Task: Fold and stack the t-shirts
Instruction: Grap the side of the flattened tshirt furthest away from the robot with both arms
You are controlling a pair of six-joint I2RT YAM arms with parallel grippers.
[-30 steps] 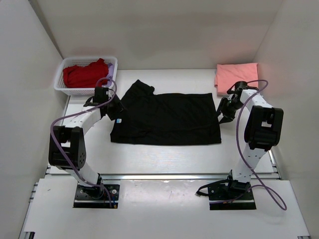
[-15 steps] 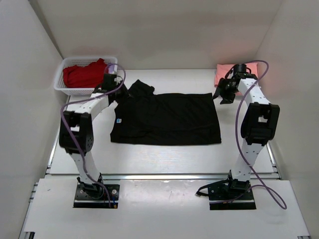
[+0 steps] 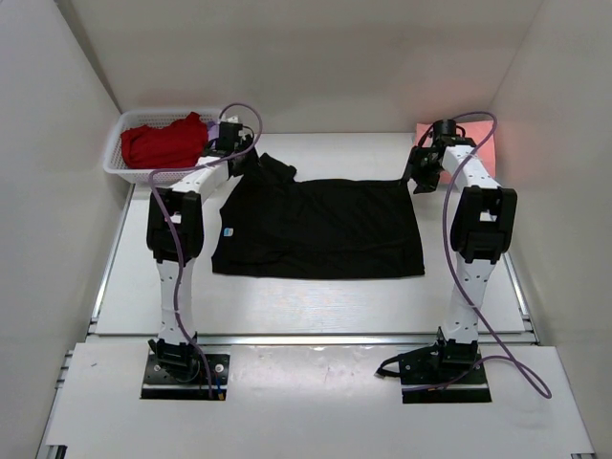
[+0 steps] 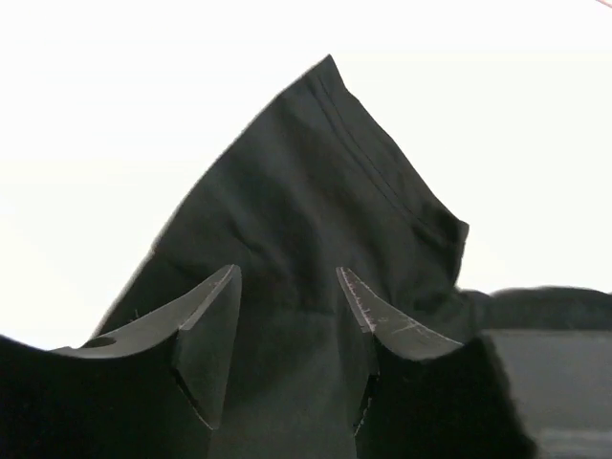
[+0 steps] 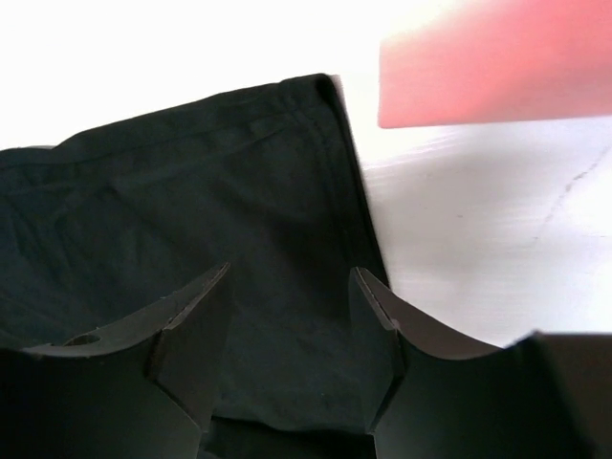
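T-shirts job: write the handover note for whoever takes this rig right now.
Left end effector: open, over the far left sleeve of the black t-shirt.
Right end effector: open, over its far right corner. Neither holds anything.
Black t-shirt lies mid-table, seemingly partly folded.
Done: salmon-pink t-shirt folded, far right.
Red t-shirt is in the basket.
Left to do: finish folding the black one, stack it, then the red.

Black tee flat (sleeve rumpled), pink tee folded, red tee bunched
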